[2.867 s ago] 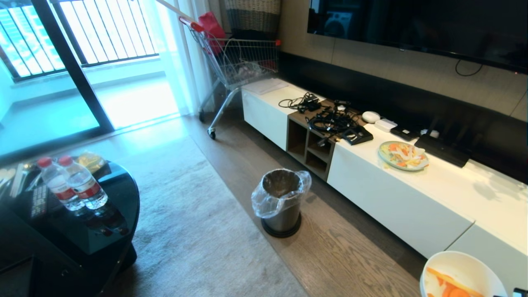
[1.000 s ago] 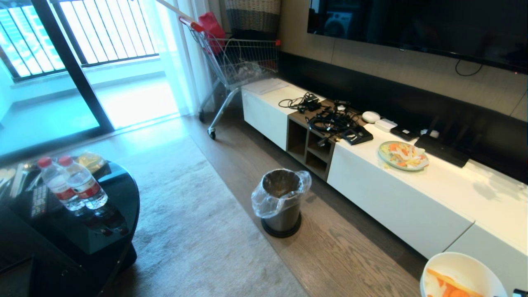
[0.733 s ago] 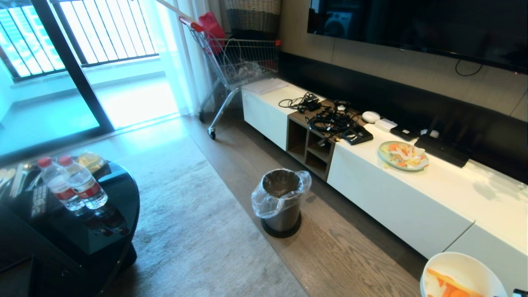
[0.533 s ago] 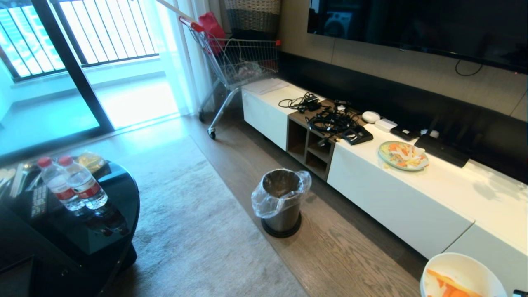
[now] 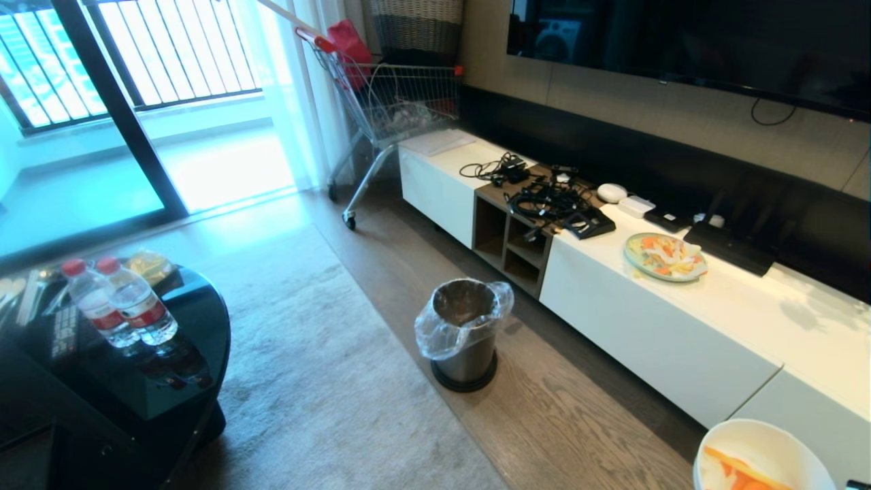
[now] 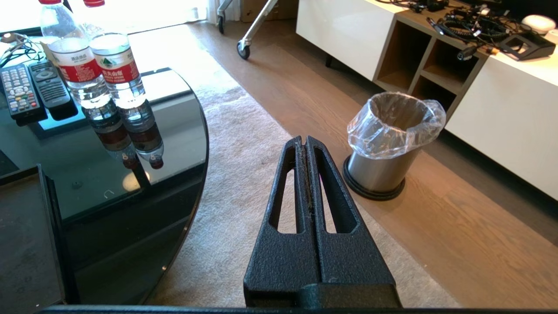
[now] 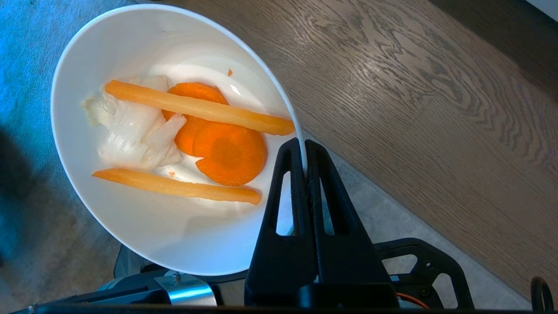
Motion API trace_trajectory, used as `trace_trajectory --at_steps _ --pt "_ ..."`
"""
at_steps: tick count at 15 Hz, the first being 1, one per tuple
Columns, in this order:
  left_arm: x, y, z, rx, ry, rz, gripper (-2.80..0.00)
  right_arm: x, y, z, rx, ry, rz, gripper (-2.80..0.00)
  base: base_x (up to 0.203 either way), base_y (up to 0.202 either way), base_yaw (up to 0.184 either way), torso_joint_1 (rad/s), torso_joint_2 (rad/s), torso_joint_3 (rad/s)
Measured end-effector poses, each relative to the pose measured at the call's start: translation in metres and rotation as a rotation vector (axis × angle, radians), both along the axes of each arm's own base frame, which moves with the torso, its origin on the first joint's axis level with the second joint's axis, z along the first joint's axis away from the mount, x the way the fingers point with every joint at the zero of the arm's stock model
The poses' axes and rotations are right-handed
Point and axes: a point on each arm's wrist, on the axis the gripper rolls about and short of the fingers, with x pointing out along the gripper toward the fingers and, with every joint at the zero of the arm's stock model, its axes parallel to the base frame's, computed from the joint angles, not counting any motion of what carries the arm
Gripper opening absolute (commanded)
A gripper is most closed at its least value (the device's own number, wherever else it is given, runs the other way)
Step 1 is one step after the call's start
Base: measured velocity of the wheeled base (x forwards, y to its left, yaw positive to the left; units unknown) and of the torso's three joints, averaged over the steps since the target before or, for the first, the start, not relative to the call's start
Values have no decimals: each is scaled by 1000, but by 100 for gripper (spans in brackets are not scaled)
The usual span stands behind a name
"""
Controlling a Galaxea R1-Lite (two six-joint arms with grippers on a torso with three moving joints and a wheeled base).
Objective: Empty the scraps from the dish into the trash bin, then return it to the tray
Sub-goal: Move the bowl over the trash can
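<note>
Head view shows almost nothing has changed: right gripper (image 7: 304,150) still pinches the white bowl (image 7: 144,226) by its rim, carrot scraps (image 7: 205,131) unspilled, trash bin (image 5: 465,333) well to its left, left gripper (image 6: 305,144) pressed together.

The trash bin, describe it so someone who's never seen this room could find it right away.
Find the long white cabinet under the wall screen; the trash bin stands on the wood floor just in front of its open wooden cubbies. It is a small round brushed-metal can with a black base ring, and unlike the woven basket in the far corner, a crinkled clear bag drapes over its rim.
</note>
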Motion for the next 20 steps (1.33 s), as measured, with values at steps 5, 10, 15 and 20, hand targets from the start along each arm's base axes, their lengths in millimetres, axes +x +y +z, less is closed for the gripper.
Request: trace_trajectory --at_steps 5,10,15,20 --pt "0 0 0 0 0 0 -280 0 0 0 1 -1 0 -280 0 0 0 0 0 0" --pt "0 0 0 0 0 0 -280 0 0 1 2 -3 0 -280 0 0 0 0 0 0" --pt "0 0 0 0 0 0 -280 0 0 1 3 -2 0 -280 0 0 0 0 0 0" --pt "0 0 0 0 0 0 -280 0 0 0 3 -1 0 -280 0 0 0 0 0 0"
